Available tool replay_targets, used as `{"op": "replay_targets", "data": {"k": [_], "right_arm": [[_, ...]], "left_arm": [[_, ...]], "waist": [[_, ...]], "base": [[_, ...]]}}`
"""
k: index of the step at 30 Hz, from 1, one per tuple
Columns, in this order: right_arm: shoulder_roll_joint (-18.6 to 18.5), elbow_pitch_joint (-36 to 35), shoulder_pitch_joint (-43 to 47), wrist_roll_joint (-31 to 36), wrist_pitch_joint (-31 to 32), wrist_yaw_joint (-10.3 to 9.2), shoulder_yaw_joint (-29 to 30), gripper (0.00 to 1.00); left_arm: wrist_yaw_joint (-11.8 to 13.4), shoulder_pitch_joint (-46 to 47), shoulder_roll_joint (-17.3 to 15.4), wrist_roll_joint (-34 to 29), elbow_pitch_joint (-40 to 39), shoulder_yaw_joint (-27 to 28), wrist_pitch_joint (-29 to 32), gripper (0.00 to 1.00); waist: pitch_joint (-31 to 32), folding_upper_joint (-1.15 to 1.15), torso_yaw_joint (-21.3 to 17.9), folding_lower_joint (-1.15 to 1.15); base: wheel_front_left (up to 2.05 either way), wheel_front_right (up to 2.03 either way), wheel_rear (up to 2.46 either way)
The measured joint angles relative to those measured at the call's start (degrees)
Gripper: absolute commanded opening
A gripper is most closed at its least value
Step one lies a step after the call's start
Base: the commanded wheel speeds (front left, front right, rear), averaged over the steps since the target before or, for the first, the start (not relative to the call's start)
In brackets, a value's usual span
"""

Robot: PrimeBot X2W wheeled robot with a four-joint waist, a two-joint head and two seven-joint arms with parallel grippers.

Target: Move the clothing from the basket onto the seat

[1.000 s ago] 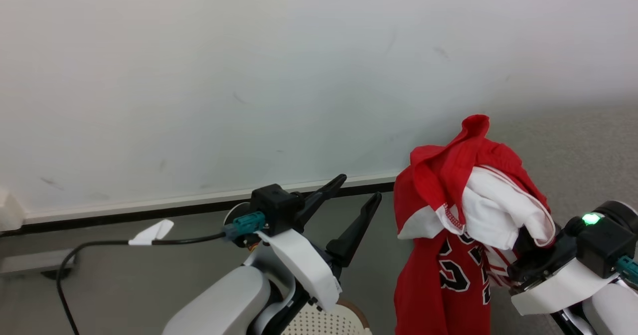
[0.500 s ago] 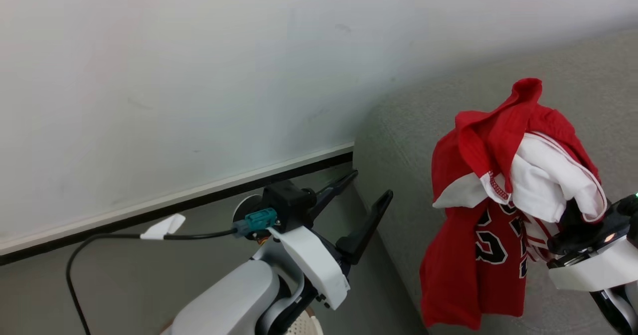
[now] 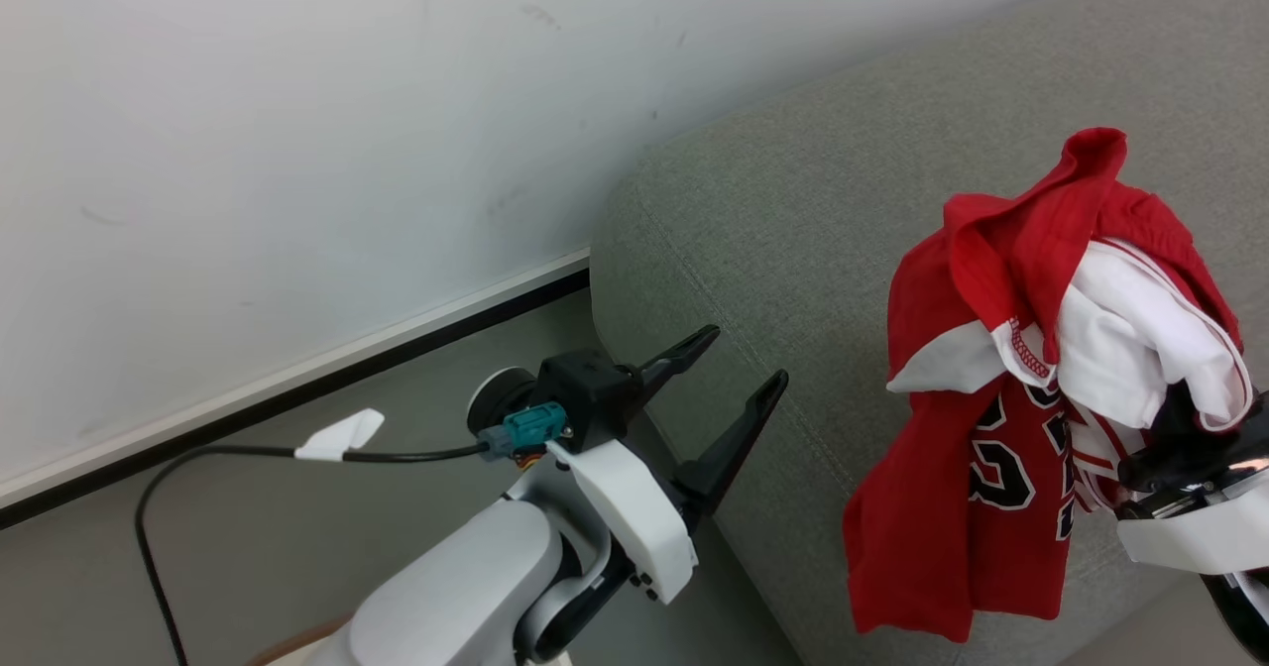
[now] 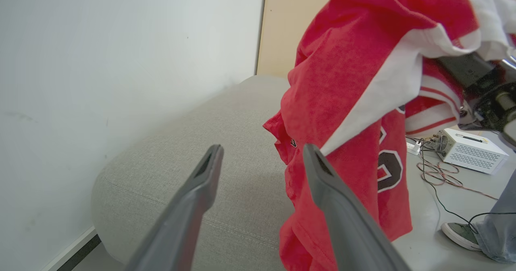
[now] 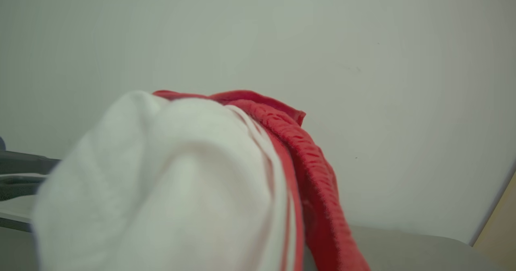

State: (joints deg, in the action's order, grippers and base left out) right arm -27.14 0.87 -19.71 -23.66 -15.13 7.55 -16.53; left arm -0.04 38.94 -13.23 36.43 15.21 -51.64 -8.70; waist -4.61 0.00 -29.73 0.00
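The clothing [image 3: 952, 507], a red jersey with white lining and black-and-white numbers, hangs bunched from my right gripper [image 3: 1168, 420], which is shut on it with the fingers buried in fabric. The jersey dangles in front of and above the seat [image 3: 793, 200], a light-grey sofa with a seam. In the right wrist view the clothing [image 5: 181, 182] drapes over the fingers. My left gripper [image 3: 744, 357] is open with nothing in it, left of the jersey by the sofa's corner. Its left wrist view shows the left gripper [image 4: 262, 148] facing the seat [image 4: 181, 162] and the clothing [image 4: 342, 101]. A brown sliver of the basket [image 3: 288, 646] rim peeks in at the bottom edge.
A white wall with a dark baseboard [image 3: 297, 388] runs behind. A black cable with a white tag [image 3: 342, 435] trails from the left wrist. A white box [image 4: 469, 150], loose wires and a person's shoe [image 4: 459, 234] are on the floor beyond the sofa.
The head camera has swung right, bringing the sofa into view and pushing the basket off the bottom. The right gripper still holds the jersey aloft; the left stays open.
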Motion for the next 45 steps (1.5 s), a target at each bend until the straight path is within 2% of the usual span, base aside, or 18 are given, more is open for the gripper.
{"op": "replay_targets", "data": {"k": [10,15,28,34,40,45], "right_arm": [[0.2,-1.1,0.8,0.6,0.0,0.0,1.2,0.0],[-0.2,-0.9,-3.0,-1.0,0.0,0.0,0.6,0.0],[-7.7,2.4,-18.4,-6.4,0.0,0.0,2.0,0.0],[-12.3,6.0,-24.3,-9.9,0.0,0.0,4.5,0.0],[-18.1,8.5,-27.8,-10.4,0.0,0.0,8.1,0.0],[-19.6,11.2,-28.7,-11.1,0.0,0.0,10.9,0.0]], "left_arm": [[-0.7,0.8,0.6,-0.2,1.9,-0.8,-0.8,1.0],[-0.7,1.1,0.6,-0.6,2.2,-1.0,-1.1,1.0],[-0.8,3.9,-0.4,-2.4,2.1,-2.3,0.1,1.0],[-1.0,6.7,-0.7,-3.2,1.0,-2.6,1.6,1.0],[-1.7,10.0,-1.6,-4.6,-0.6,-3.0,2.7,1.0],[-2.3,12.2,-2.4,-6.4,-1.5,-3.9,3.6,1.0]], "waist": [[-0.9,0.0,-0.4,0.0],[-1.9,0.0,-0.4,0.0],[-9.1,0.0,1.0,0.01],[-14.0,0.0,3.1,0.02],[-20.0,0.0,6.1,0.02],[-24.9,0.0,8.4,0.02]], "base": [[0.0,0.0,0.0],[0.0,0.0,0.0],[0.0,0.0,0.0],[0.0,0.0,0.0],[0.0,0.0,0.0],[0.0,0.0,0.0]]}}
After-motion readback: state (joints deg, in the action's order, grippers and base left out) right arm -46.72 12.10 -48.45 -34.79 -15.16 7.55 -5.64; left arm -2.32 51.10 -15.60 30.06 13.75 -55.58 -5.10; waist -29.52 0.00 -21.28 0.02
